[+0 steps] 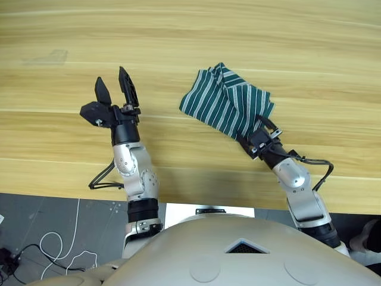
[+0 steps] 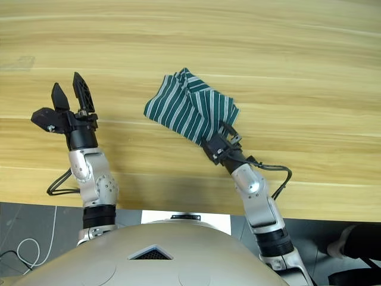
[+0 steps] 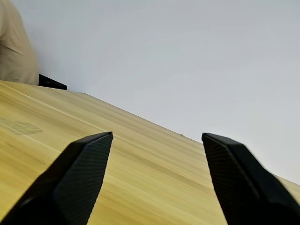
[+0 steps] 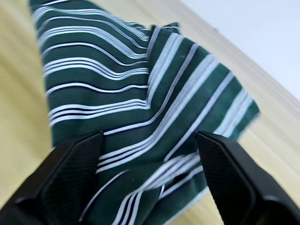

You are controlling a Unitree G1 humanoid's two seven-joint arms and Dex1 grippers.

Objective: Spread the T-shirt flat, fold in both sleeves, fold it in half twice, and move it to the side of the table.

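Note:
The T-shirt [image 1: 227, 102], dark green with thin white stripes, lies as a folded, bunched bundle on the wooden table [image 1: 238, 36], right of centre. My right gripper [image 1: 257, 132] is at the bundle's near right corner. In the right wrist view its fingers [image 4: 75, 178] stand apart with the striped T-shirt [image 4: 140, 103] running between them, so it is open around the cloth's edge. One finger rests over the fabric and the other is in plain view too. My left gripper [image 1: 115, 86] is held up above the table to the left of the shirt, open and holding nothing.
The table's near edge [image 1: 196, 202] runs just behind both wrists, with grey floor and loose cables [image 1: 59, 244] below it at the left. Bare wood stretches beyond and to both sides of the shirt.

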